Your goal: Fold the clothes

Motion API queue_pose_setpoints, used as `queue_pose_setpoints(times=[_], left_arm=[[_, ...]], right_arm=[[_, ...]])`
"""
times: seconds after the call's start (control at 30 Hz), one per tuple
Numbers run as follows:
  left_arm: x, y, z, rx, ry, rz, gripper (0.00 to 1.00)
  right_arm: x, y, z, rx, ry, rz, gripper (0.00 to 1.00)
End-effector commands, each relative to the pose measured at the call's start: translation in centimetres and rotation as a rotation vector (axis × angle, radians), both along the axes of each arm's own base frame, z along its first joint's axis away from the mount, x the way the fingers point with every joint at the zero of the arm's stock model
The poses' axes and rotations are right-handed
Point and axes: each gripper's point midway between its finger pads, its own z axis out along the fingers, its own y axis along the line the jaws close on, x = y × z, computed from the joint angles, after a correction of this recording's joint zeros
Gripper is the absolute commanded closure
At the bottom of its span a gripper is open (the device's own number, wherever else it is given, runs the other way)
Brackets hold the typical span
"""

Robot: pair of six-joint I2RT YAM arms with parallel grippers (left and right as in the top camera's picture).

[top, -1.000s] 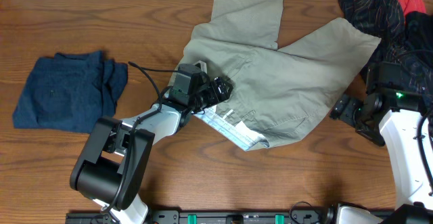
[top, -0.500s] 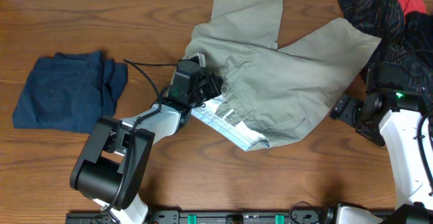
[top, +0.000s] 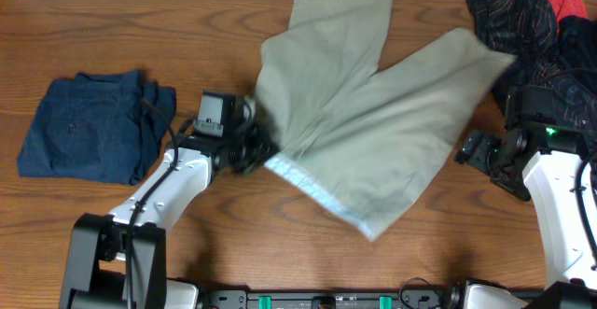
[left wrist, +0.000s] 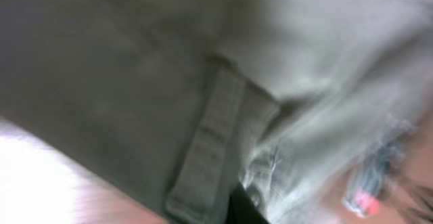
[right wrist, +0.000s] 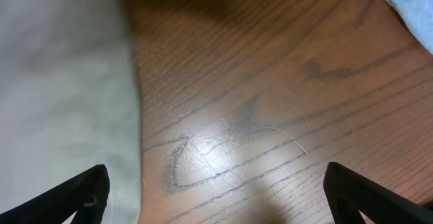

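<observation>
the khaki trousers (top: pixel 373 132) lay spread over the middle of the wooden surface (top: pixel 121 29), one leg running to the far edge and the other slanting toward the right. the paler waistband lining (top: pixel 317 188) was turned out along their near-left edge. the overhead view blurred them slightly.

they looked like soft, light cotton that would sag and drag rather than keep a shape. the seamed waistband and hems seemed the firmest places to take hold, since a pinch in mid-panel would likely only bunch the cloth.

the left gripper (top: pixel 254 146) sat at the trousers' left edge by the waistband. its wrist view was filled with blurred khaki cloth and a belt loop (left wrist: pixel 210 143). its fingers were hidden, but it appeared clenched on the trousers there.

the right gripper (right wrist: pixel 216 197) was released, fingers wide apart over bare wood just right of the trousers' right leg, not touching it.

a folded dark navy garment (top: pixel 89 127) lay well left of the trousers. a heap of black patterned and red clothes (top: pixel 522 15) sat near the end of their right leg.
</observation>
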Motion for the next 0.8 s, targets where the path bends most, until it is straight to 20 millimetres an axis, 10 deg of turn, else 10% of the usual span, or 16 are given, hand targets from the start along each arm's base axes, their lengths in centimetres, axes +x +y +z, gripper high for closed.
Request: queue_pose_setpoints(times=[0.0, 0.17, 0.27, 0.37, 0.77], left_arm=[[-0.4, 5.9, -3.1, 0.334, 0.02, 0.085, 0.94], [-0.4, 5.9, -3.2, 0.334, 0.018, 0.083, 0.93], [-0.2, 5.9, -3.1, 0.331, 0.008, 0.085, 0.51], [0.1, 6.1, -2.8, 0.316, 0.004, 0.095, 0.3], [1.1, 7.4, 3.9, 0.222, -0.157, 0.13, 0.26]], right_arm=[[0.0, -0.1, 0.1, -0.002, -0.002, 0.007, 0.01], [0.0, -0.1, 0.1, -0.002, -0.001, 0.007, 0.01], [0.0, -0.1, 0.1, -0.002, -0.001, 0.007, 0.01], [0.0, -0.1, 0.1, -0.002, -0.002, 0.007, 0.01], [0.2, -0.1, 0.1, -0.003, -0.009, 0.007, 0.01]])
